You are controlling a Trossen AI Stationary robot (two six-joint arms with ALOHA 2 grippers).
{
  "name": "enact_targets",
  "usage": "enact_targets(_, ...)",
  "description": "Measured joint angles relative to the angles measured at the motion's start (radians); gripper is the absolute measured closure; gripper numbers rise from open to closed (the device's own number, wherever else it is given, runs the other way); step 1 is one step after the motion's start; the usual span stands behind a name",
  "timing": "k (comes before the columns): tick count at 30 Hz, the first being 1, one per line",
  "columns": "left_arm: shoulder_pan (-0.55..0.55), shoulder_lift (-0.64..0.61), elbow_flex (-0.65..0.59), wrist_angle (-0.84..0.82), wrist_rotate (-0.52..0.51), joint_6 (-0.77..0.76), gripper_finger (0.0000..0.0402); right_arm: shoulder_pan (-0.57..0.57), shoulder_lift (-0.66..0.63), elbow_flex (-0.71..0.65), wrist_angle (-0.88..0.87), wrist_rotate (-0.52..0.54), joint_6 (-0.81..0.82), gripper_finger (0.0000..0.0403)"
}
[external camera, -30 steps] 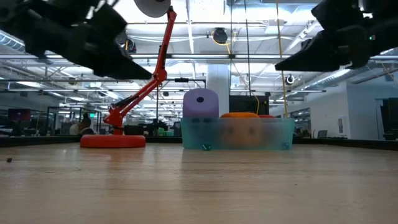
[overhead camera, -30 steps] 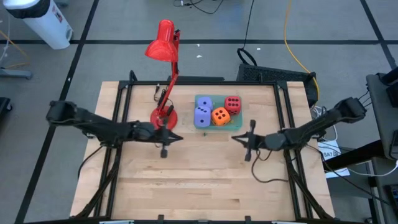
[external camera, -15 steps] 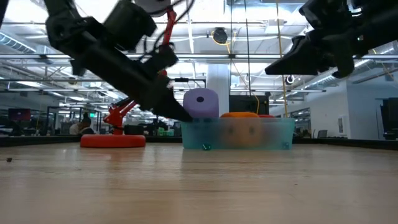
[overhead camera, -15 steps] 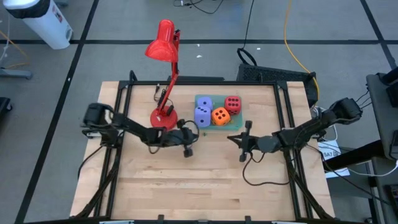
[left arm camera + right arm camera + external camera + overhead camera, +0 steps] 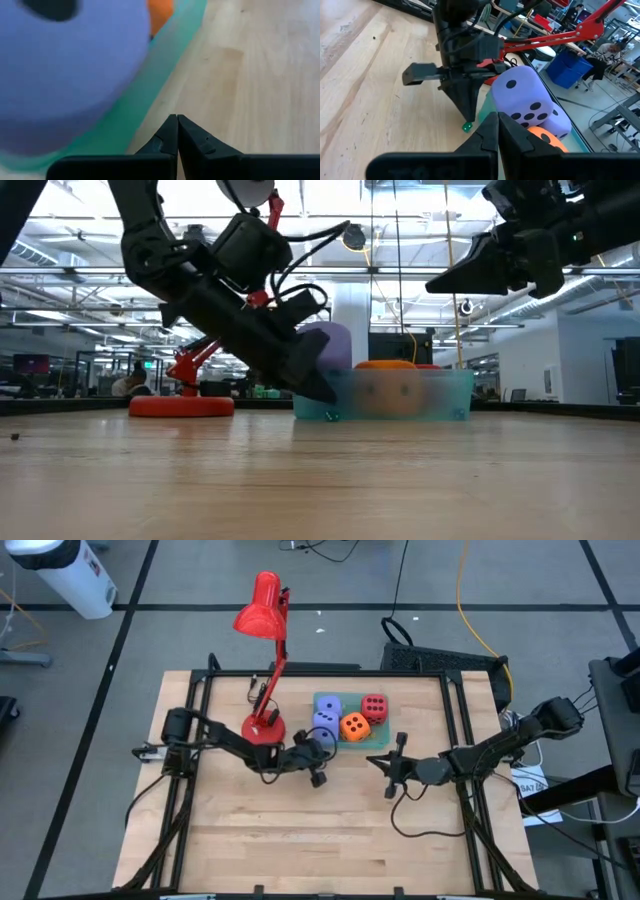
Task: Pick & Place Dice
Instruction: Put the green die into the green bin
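The four dice sit together in a shallow green tray [image 5: 380, 741] at the back middle of the wooden surface [image 5: 320, 830]. A lavender-blue die [image 5: 325, 723] stands behind another lavender-blue one at the tray's left end, and in the high view both are clear. The orange die [image 5: 354, 726] lies just beside it, and the red die [image 5: 375, 706] is in the tray's far right corner.

The left gripper [image 5: 318, 776] is low at the tray's near left corner, tilted downward, with its fingers pressed together and holding nothing. In the left wrist view its closed tips [image 5: 177, 120] point at the bare wood just beside the tray's green edge [image 5: 150, 85], with the lavender-blue die [image 5: 70, 65] looming close.

The right gripper [image 5: 392, 783] hovers above the surface in front of the tray's right end, well off the wood, also closed and empty. Its wrist view looks past its shut tips [image 5: 497, 119] at the lavender-blue dice [image 5: 525, 102], the left gripper [image 5: 467, 117] and a small green object [image 5: 466, 127] on the wood beside the tray.

A red desk lamp [image 5: 264, 670] stands just left of the tray, its base [image 5: 263, 727] near the left arm, which passes in front of it. Cables and a white container [image 5: 65, 575] lie on the floor beyond.
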Motion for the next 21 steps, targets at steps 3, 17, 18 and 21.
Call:
enact_targets(3,-0.002,0.023,0.008,0.000,0.003,0.000,0.0396,0.000,0.000,0.000,0.002,-0.001,0.001,0.0403)
enact_targets(17,-0.018,0.037,0.012,-0.006,0.292,0.103,0.0392,0.000,0.000,0.000,0.008,-0.003,0.000,0.0403)
enact_targets(18,-0.022,0.034,0.012,-0.009,0.313,0.125,0.0390,0.000,0.000,0.000,0.008,-0.003,0.000,0.0403)
enact_targets(21,-0.040,0.011,0.011,-0.017,0.380,0.171,0.0387,0.000,0.000,0.000,0.008,-0.004,0.000,0.0403)
